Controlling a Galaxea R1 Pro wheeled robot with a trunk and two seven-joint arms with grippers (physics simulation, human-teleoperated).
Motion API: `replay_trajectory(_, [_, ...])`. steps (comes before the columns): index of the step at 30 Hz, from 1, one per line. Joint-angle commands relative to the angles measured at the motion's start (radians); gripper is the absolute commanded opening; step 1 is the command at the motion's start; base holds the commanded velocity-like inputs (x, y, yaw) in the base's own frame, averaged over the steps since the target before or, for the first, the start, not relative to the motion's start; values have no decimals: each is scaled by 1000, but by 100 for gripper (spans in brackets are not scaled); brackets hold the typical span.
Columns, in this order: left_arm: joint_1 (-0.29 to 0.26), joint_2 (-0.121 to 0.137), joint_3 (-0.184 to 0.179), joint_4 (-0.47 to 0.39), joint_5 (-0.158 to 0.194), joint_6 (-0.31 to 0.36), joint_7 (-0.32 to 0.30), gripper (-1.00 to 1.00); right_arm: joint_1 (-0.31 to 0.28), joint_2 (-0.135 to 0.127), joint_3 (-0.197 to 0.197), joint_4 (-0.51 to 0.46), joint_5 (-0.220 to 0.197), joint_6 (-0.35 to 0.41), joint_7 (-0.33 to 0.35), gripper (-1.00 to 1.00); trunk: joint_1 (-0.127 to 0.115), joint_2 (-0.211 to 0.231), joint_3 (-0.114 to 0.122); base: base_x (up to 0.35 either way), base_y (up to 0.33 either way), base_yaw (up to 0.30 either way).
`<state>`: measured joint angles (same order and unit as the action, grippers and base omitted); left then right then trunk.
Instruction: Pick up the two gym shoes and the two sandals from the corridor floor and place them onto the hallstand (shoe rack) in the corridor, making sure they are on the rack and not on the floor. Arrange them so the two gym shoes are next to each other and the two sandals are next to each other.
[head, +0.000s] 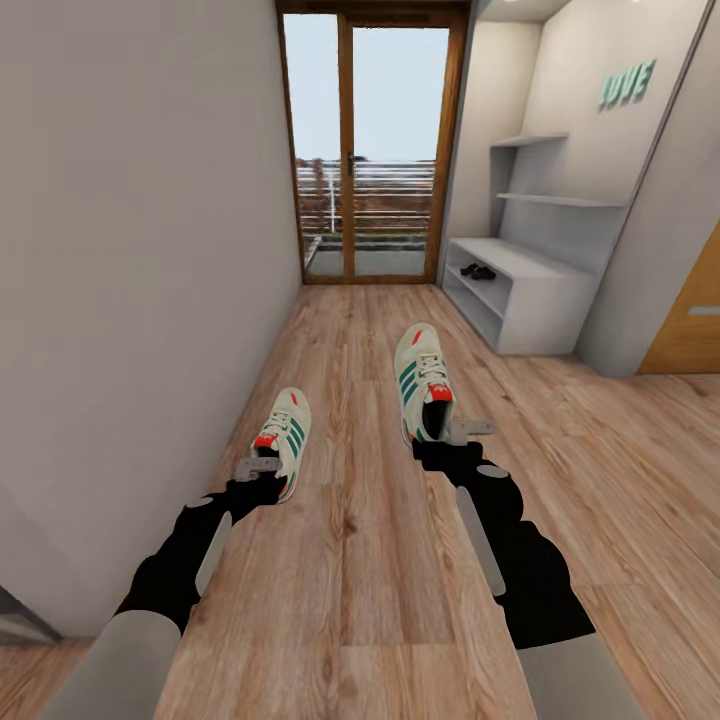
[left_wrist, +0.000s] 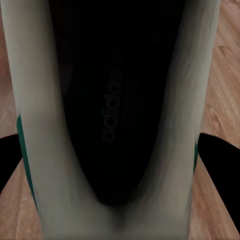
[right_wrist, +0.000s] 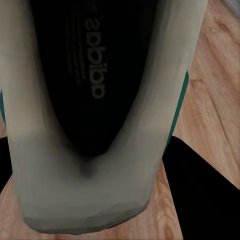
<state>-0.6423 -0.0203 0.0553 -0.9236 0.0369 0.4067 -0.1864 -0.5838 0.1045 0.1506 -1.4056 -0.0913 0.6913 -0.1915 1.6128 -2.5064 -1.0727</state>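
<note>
At the left of the head view the left gripper is at the heel of the left sneaker, its fingers set on either side of the heel collar and apparently clamped on it. The left wrist camera looks straight into the shoe's dark opening, with pale heel walls pressed between the black fingers at both sides. The shoe points down the corridor above the wood floor; whether it is lifted or resting cannot be told.

To its right, the right gripper grips the heel of the right sneaker the same way, and the right wrist camera shows the heel cup squeezed between dark fingers.

Further right and deeper in stands the pale shoe rack, with a dark pair, probably the sandals, already on its open shelf.

The sneakers look light, with soft padded uppers over a stiffer sole. The heel collar should give a little under pressure, so a firm hold low on the heel counter, near the sole, seems safest; held there, the toe may droop.
</note>
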Motion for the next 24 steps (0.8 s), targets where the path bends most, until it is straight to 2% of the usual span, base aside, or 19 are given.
replay_trajectory(1, [0,-1,4,-1,5,7,-5,-100,-1,0,1,-1,-10,4,-9,-100,0,0,-1,240,0,0])
replay_trajectory(24, [0,-1,4,-1,5,7,-5,-100,-1,0,2,-1,-10,4,-9,-100,0,0,-1,238,0,0])
